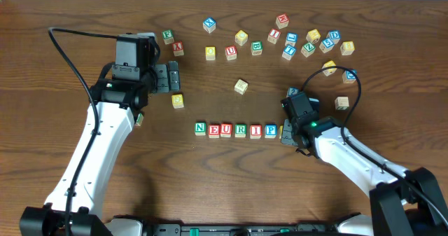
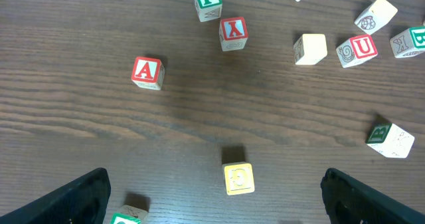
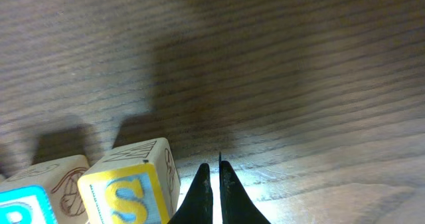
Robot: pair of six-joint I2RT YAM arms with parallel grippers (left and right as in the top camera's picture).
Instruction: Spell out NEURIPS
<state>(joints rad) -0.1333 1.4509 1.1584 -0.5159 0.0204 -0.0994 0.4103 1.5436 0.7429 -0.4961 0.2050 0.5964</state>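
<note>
At lower centre — row (image 1: 239,129): six blocks, N E U R I P.
S block (image 3: 129,191): one, at its right end, half hidden overhead by the right gripper (image 3: 212,165).
Right gripper: clenched, empty.
Left gripper (image 2: 216,204): wide apart, empty, upper left.
Loose blocks (image 1: 241,36): roughly twenty — along the top.

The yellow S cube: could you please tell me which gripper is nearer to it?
Right. The right gripper stands shut just beside the S cube; the left gripper hangs open far across the table.
</note>
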